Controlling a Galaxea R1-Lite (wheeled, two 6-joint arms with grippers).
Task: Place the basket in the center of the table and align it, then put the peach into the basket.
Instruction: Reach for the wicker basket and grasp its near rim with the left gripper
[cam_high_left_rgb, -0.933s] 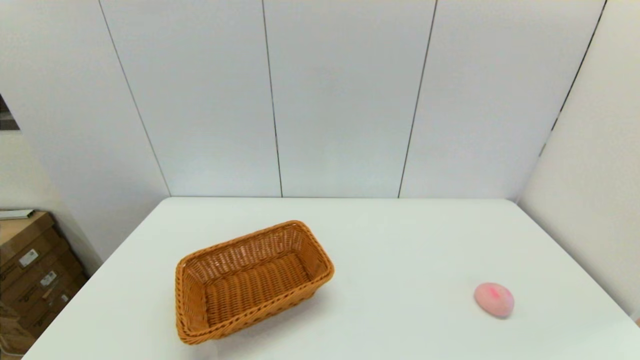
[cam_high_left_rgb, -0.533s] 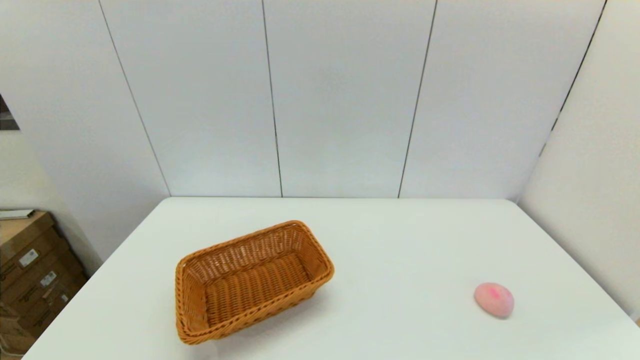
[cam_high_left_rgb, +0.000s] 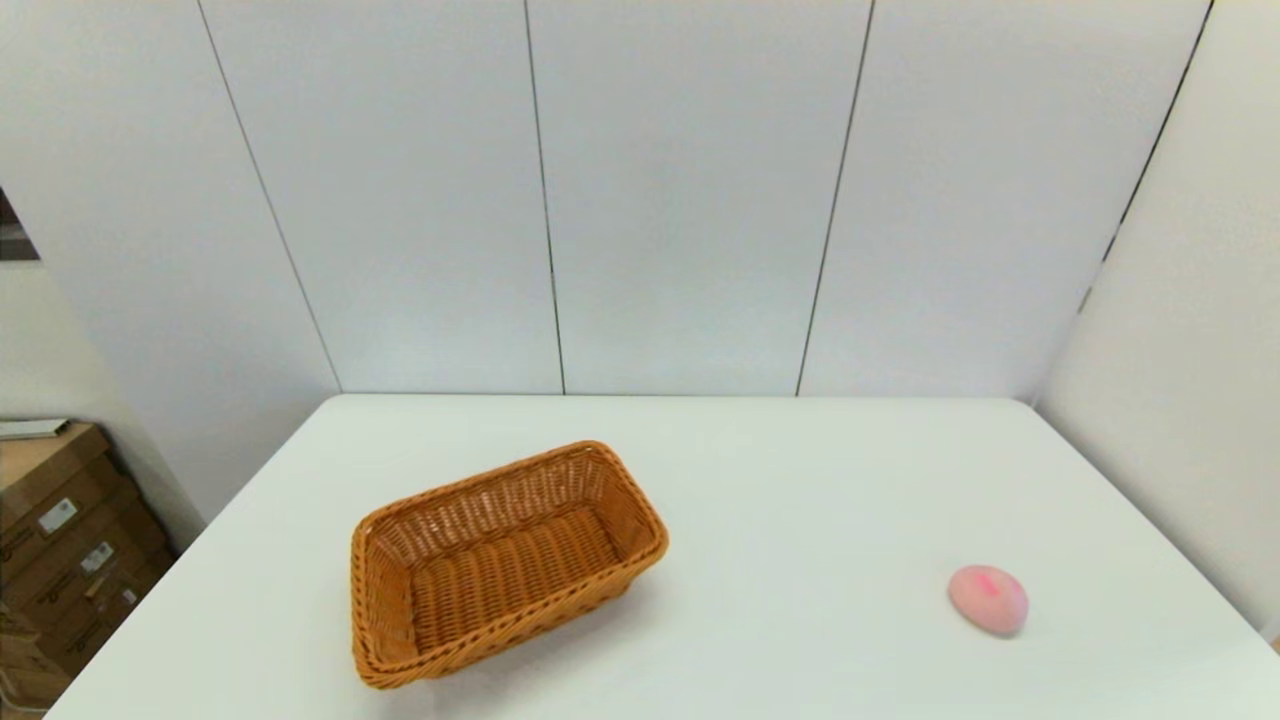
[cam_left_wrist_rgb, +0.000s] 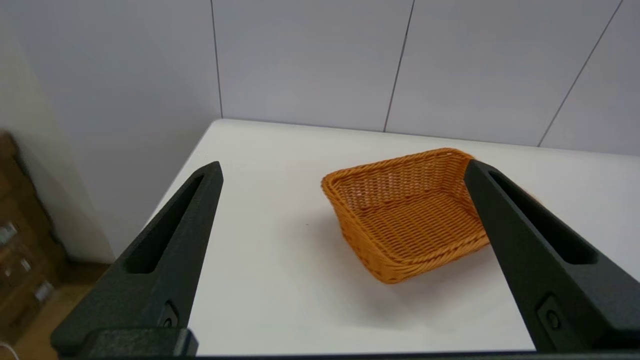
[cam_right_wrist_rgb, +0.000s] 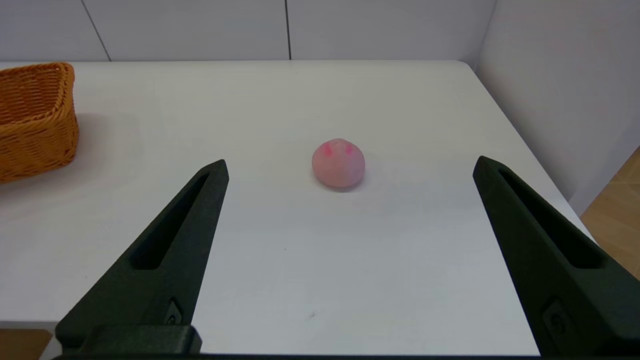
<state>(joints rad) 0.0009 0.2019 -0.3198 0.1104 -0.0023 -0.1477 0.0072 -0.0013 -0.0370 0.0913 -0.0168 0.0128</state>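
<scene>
The white tabletop (cam_high_left_rgb: 800, 480) carries two things, well apart. The basket (cam_high_left_rgb: 500, 560), woven orange-brown wicker, sits open side up toward the near left corner, skewed to the tabletop's edges. The peach (cam_high_left_rgb: 988, 599), pale pink with a red blotch, rests near the right edge.

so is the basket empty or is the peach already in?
Empty. The basket shows only bare weave inside; the peach lies on the table, well off to the basket's right.
</scene>
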